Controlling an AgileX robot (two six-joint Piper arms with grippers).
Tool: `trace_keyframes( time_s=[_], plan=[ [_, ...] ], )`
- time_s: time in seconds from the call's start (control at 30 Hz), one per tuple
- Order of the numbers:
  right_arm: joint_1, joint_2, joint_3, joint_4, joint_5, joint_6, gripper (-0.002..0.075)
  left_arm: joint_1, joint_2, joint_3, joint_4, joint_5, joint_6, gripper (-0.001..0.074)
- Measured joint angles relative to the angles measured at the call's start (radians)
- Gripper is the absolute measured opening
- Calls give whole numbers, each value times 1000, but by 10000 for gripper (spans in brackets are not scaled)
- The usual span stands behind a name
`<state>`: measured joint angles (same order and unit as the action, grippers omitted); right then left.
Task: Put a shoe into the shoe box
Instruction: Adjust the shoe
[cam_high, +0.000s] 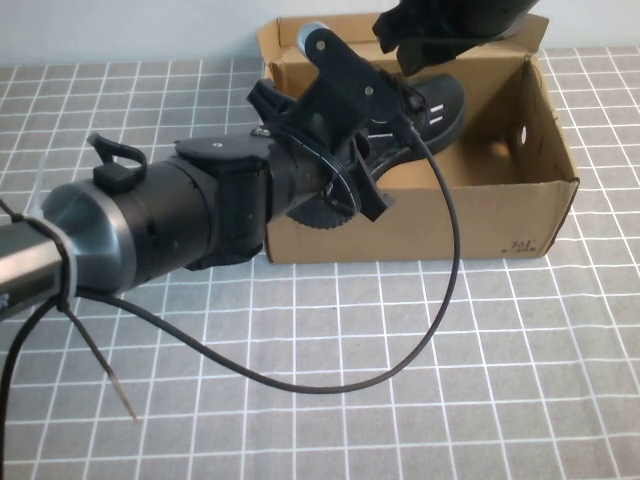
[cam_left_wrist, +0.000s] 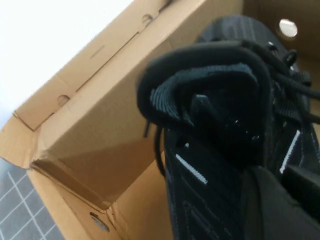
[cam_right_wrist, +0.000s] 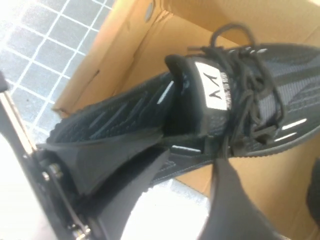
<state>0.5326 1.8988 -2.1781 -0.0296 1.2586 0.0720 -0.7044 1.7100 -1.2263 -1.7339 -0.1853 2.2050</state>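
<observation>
The black knit shoe (cam_high: 440, 105) lies partly inside the brown cardboard shoe box (cam_high: 450, 220), its white tongue label showing in the right wrist view. My left gripper (cam_high: 390, 135) reaches over the box's front wall, shut on the shoe (cam_left_wrist: 225, 100) at its collar side. The left gripper's fingers (cam_right_wrist: 115, 150) meet on the shoe (cam_right_wrist: 280, 95) there. My right gripper (cam_high: 405, 52) hovers over the back of the box. This right gripper (cam_right_wrist: 272, 195) is open, with only the box floor (cam_right_wrist: 270, 160) between its fingers.
The box stands at the back of a grey checked table cover (cam_high: 500, 380). A black cable (cam_high: 400, 370) loops from the left arm across the front of the table. The box's lid flap (cam_high: 290, 40) rises at the back.
</observation>
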Motion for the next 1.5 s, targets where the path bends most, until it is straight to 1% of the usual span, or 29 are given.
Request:
trace_keyframes(
  time_s=[0.13, 0.23, 0.33, 0.47, 0.57, 0.7, 0.77, 0.9, 1.03, 1.17, 1.33, 1.5],
  plan=[
    [0, -20, 0, 0, 2, 0, 321, 0, 0, 0, -2, 4, 30, 36],
    [0, -59, 0, -22, 2, 0, 288, 0, 0, -9, -4, 11, 79, 36],
    [0, -115, 0, -43, 3, 0, 204, 7, 0, -37, -6, 31, 108, 36],
    [0, -186, 8, -66, 3, -16, 46, 43, 0, -85, -9, 122, 106, 36],
    [0, -251, 67, -100, 3, -16, 3, 86, 0, -107, -7, 207, 53, 36],
    [0, -353, 208, -151, 4, 16, -11, 165, 0, -108, 19, 395, -27, 34],
    [0, -400, 289, -174, 6, 46, -13, 210, 0, -116, 78, 539, -81, 34],
    [0, -498, 422, -208, 7, 102, -15, 305, 16, -172, 272, 813, -241, 34],
    [0, -589, 519, -223, 7, 142, -15, 369, 59, -260, 372, 994, -322, 34],
    [0, -668, 600, -247, 7, 175, -16, 397, 113, -345, 423, 1064, -353, 34],
    [0, -772, 724, -289, 7, 219, -16, 397, 189, -444, 517, 1107, -426, 34],
    [0, -874, 864, -317, 5, 270, -16, 397, 259, -514, 551, 1162, -446, 34]
  ],
)
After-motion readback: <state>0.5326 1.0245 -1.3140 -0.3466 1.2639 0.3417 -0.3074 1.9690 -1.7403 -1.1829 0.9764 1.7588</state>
